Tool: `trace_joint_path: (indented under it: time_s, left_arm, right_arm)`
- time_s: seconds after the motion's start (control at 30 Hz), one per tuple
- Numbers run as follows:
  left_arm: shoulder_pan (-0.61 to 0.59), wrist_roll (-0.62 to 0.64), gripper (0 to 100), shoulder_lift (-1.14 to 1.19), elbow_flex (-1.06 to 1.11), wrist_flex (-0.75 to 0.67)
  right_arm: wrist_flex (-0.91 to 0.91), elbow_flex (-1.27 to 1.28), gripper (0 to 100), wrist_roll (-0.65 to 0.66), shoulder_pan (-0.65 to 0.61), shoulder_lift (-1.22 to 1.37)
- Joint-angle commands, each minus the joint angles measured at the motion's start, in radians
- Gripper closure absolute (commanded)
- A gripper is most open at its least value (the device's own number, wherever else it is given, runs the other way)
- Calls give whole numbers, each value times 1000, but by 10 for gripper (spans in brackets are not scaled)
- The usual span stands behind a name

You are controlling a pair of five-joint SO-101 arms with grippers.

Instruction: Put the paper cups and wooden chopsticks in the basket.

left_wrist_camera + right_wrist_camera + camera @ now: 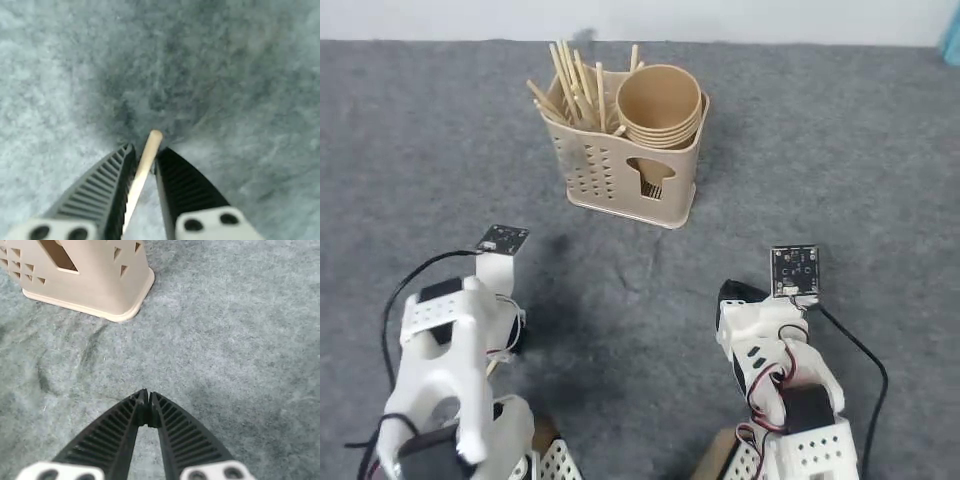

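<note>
A beige basket stands at the back middle of the grey carpet. Several wooden chopsticks stand in it beside a stack of paper cups. My left gripper points down close over the carpet at the front left, shut on one wooden chopstick whose tip sticks out past the fingertips. At the front right, my right gripper is shut with nothing in it, low over the carpet and short of the basket.
Grey carpet covers the whole table. The left arm and right arm sit near the front edge, with cables trailing beside them. Open carpet lies between the arms and the basket.
</note>
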Motion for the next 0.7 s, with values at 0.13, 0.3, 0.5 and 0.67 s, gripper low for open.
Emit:
trace_joint_path:
  time_s: [0.13,0.3,0.5,0.67]
  left_arm:
    - [9,41,984,0,-311,351]
    - [60,66,984,0,-467,453]
    - [74,195,984,0,-691,457]
    - [74,229,984,0,-863,548]
  right_arm:
    - [4,18,991,14,8,-21]
    - [4,18,991,11,8,-21]
    - [4,18,991,9,8,-21]
    - [4,18,991,9,10,-19]
